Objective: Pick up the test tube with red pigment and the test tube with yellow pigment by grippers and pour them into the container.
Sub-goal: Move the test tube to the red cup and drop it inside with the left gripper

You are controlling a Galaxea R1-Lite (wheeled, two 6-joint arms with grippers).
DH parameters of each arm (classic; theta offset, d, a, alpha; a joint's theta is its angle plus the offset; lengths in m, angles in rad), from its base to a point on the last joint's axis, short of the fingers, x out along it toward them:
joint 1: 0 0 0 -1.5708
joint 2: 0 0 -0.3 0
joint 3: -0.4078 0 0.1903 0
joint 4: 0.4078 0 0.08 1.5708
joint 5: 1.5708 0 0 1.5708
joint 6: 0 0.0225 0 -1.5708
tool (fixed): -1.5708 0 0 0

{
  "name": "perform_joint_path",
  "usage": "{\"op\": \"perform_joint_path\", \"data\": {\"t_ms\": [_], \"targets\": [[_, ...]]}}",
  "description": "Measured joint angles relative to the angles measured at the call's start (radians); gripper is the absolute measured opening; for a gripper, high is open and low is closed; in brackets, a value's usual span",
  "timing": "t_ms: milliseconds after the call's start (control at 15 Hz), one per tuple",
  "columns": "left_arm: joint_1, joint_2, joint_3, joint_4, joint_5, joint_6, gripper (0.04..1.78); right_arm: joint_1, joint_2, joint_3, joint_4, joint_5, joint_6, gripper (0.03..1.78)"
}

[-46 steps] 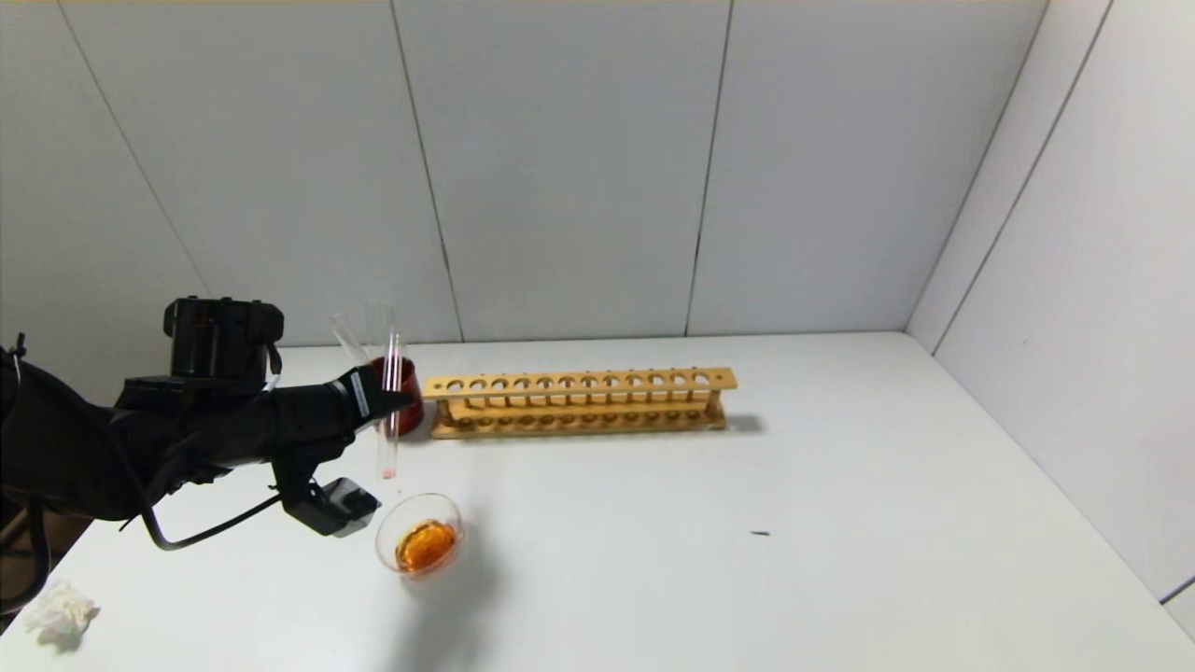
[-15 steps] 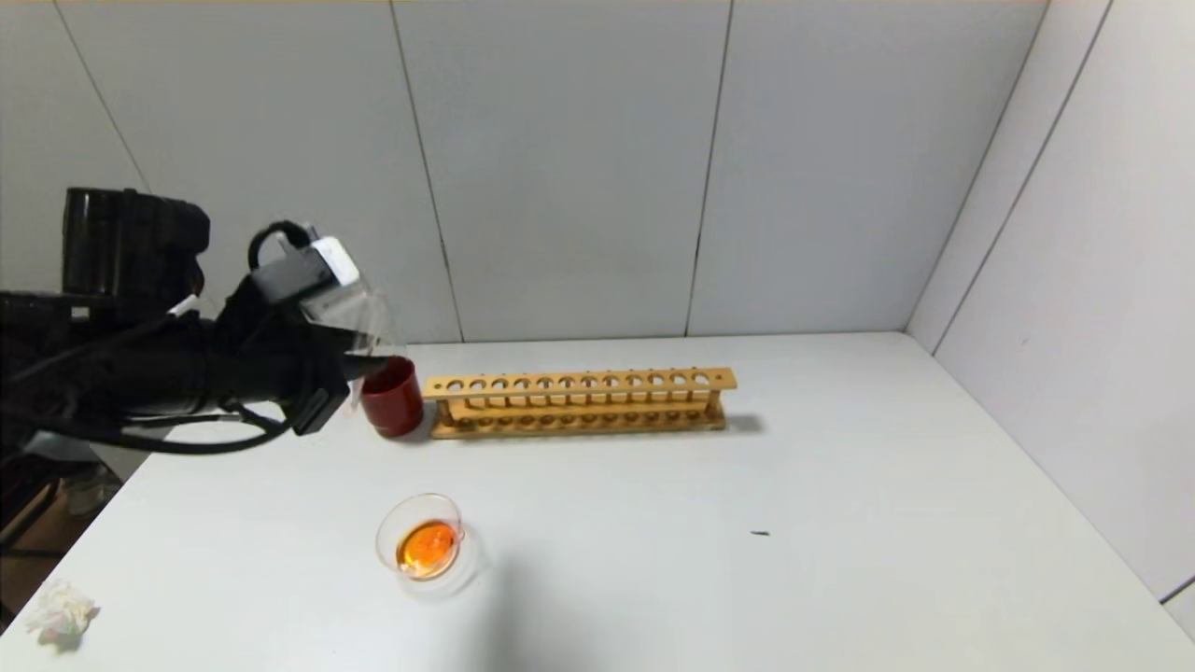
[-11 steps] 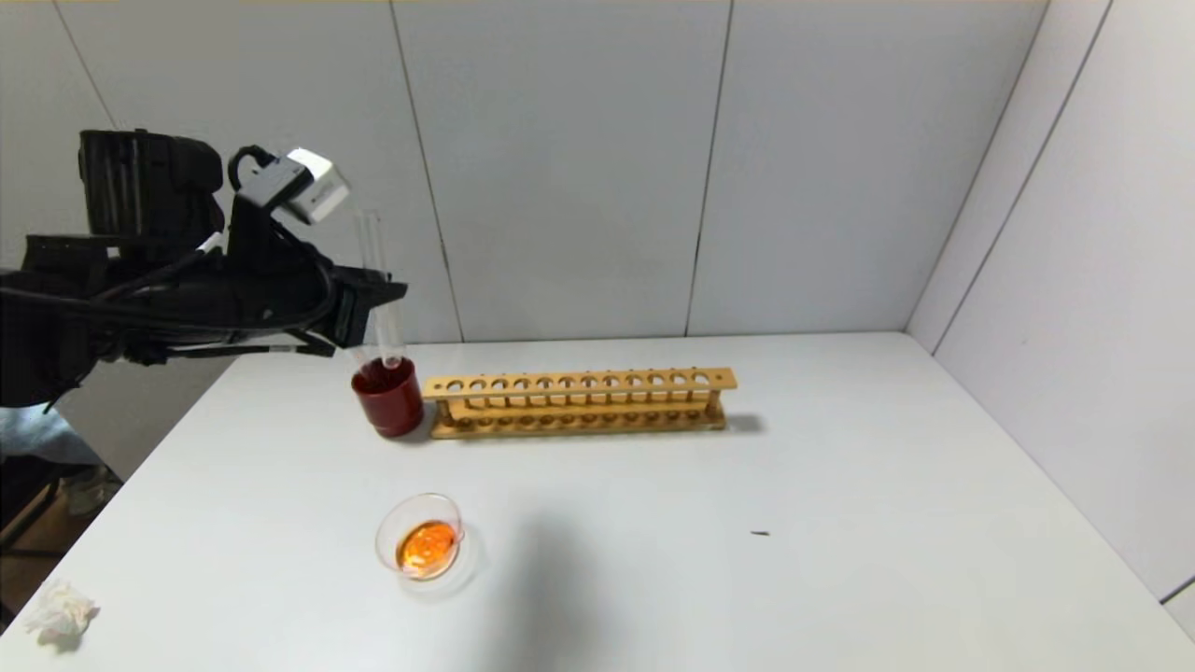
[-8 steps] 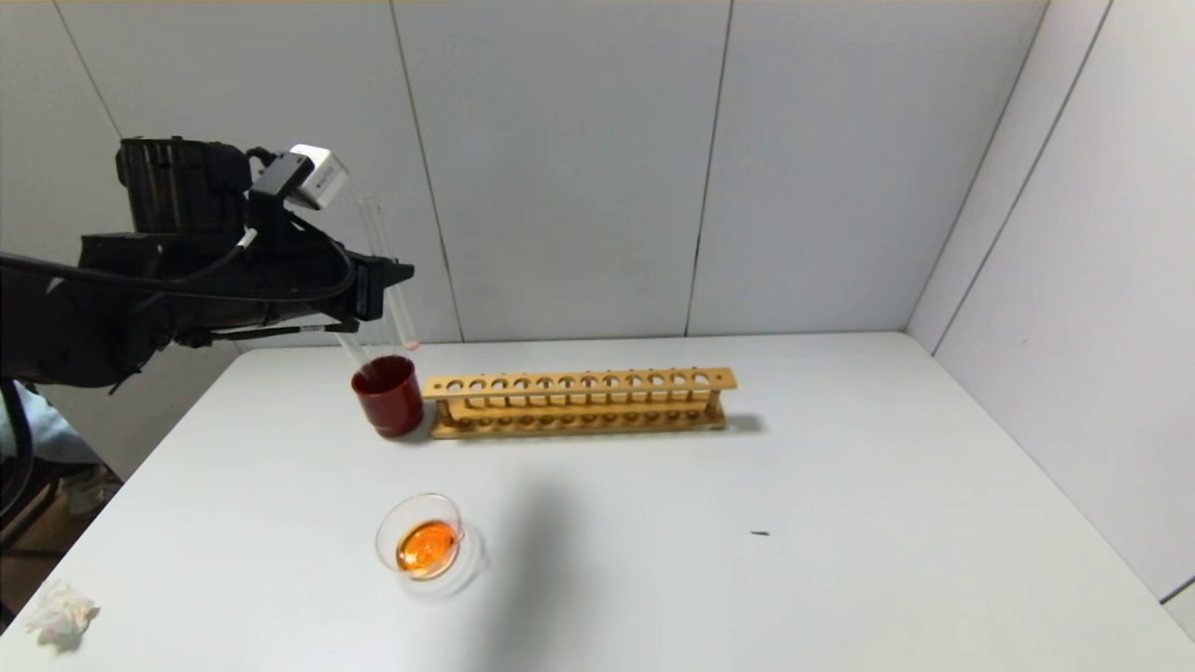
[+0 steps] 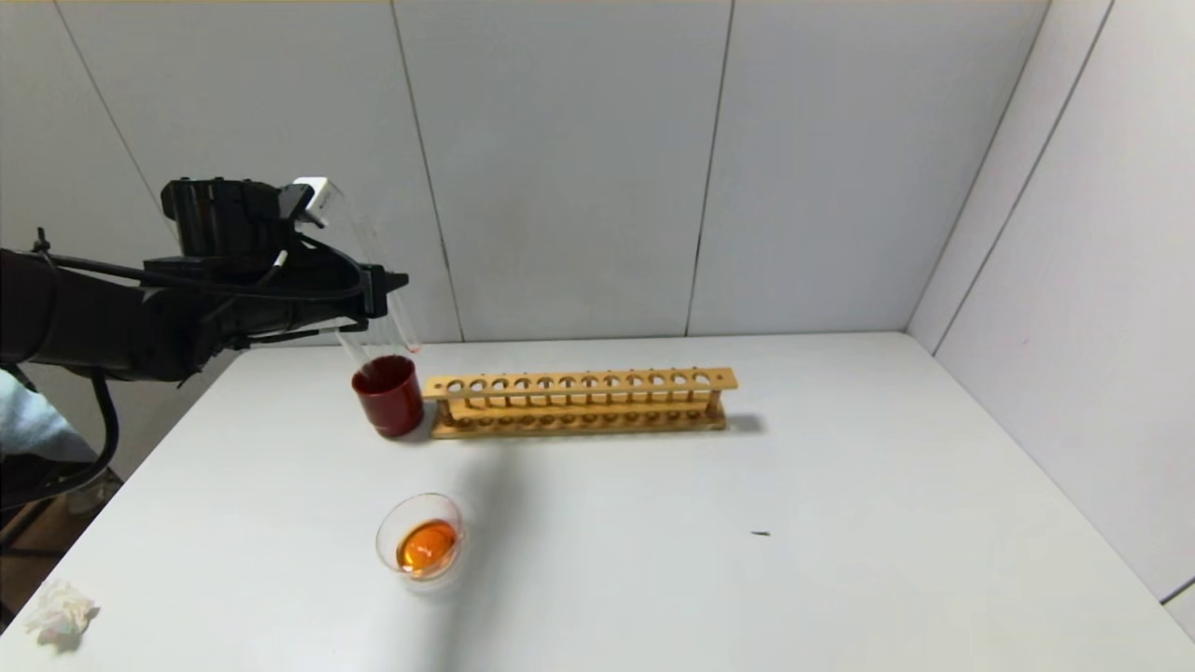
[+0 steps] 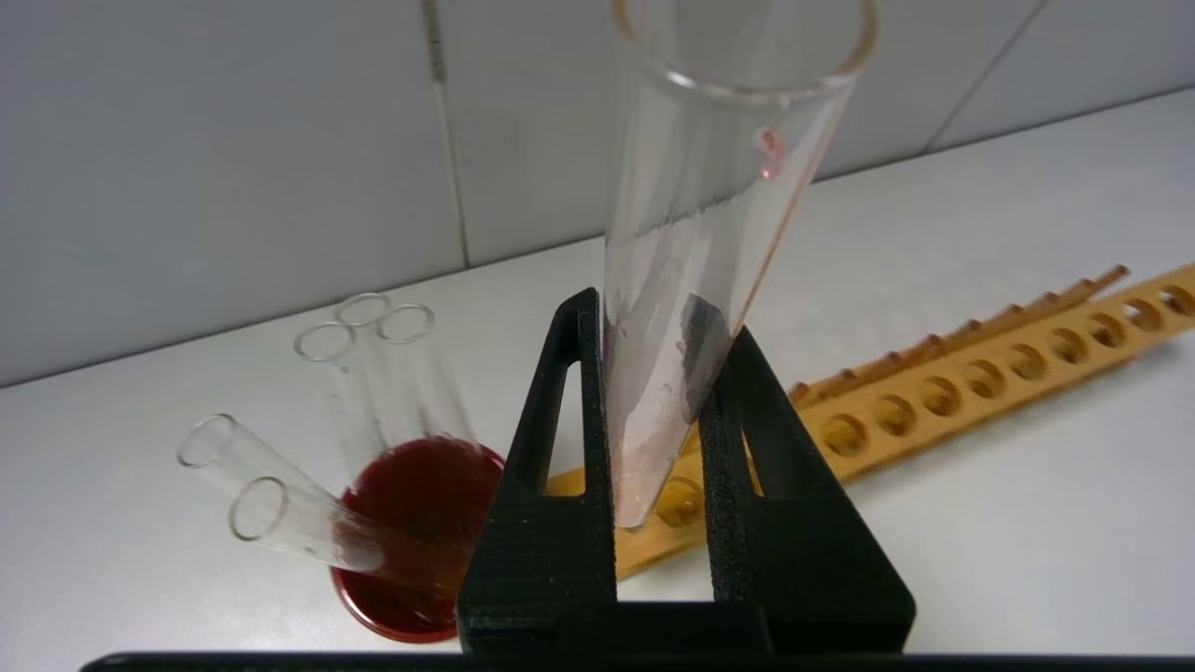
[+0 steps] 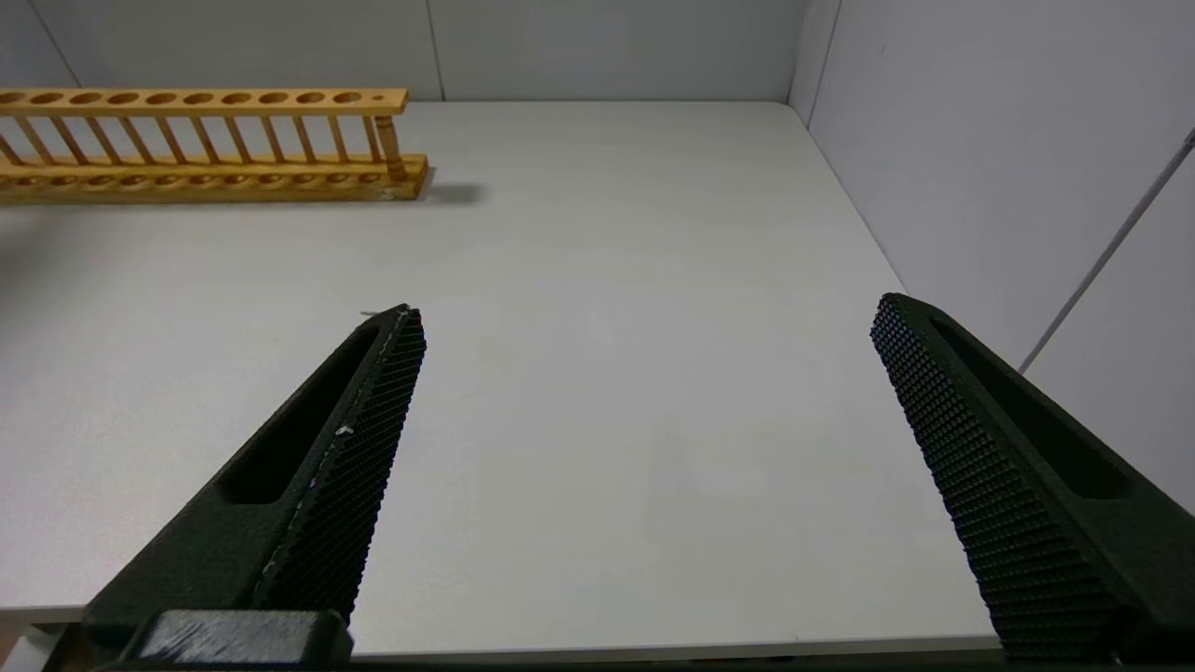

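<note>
We judge the slim clear glass tube with a red trace (image 6: 709, 233) light, slick, fragile; our left claw (image 6: 653, 411) clamps its lower body; right claw (image 7: 644, 448) gapes.

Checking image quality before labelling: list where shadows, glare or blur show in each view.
Head view: soft arm shadow falls on the table beside the container. Left wrist view: the held test tube looms close, its rim blurred. Right wrist view: even light, the wooden rack casts a short shadow.
</note>
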Motion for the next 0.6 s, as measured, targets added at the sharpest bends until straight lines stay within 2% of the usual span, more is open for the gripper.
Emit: {"op": "perform_joint_path", "data": {"t_ms": [200, 600], "targets": [[0.018, 0.035, 0.012, -0.081, 0.0, 0.0, 0.31, 0.0, 0.0, 0.0, 0.0, 0.0, 0.0, 1.75], [0.05, 0.061, 0.044, -0.088, 0.003, 0.004, 0.31, 0.0, 0.0, 0.0, 0.0, 0.0, 0.0, 1.75]]}}
